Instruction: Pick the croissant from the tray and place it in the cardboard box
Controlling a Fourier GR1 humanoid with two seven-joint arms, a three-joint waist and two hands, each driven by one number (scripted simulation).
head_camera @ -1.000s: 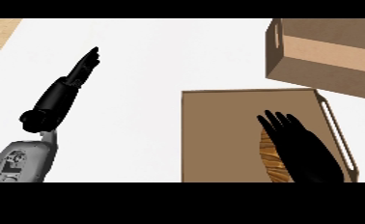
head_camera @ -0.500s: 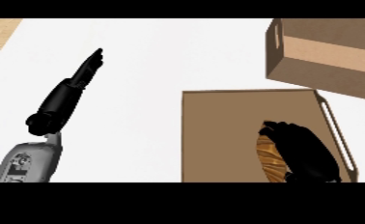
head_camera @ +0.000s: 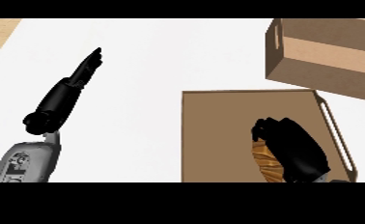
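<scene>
Step in hand: grasping the croissant on the tray; judging from the pose, the lift is not yet beginning.
Right hand: the black right hand [head_camera: 292, 148] is sitting over the near-right part of the flat brown rectangular tray [head_camera: 214, 131], with its fingers curling down and clamping round the pastry.
Croissant: the golden-brown ridged croissant [head_camera: 263, 162] is lying on the tray's near-right part, under the right hand. Only its left flank is showing.
Tray detail: a slot handle is running along the tray's right edge, just right of the hand.
Cardboard box: the open brown cardboard box [head_camera: 317, 63] is standing just beyond the tray's far-right corner. I cannot tell whether the two are touching.
Left hand: the black left hand [head_camera: 75, 83] is resting well to the left of the tray over the white counter [head_camera: 164, 59], fingers straight and together, carrying nothing.
Doing it well (judgement): the thumb should be opposing the fingers across the croissant's middle before any lift. The lift should be going straight up off the tray, then travelling toward the tray's far-right corner, high enough to be clearing the box's near wall.
Risk (judgement): a curved, flaky pastry may be rolling inside the grasp, and a low carry may be catching the box rim.
</scene>
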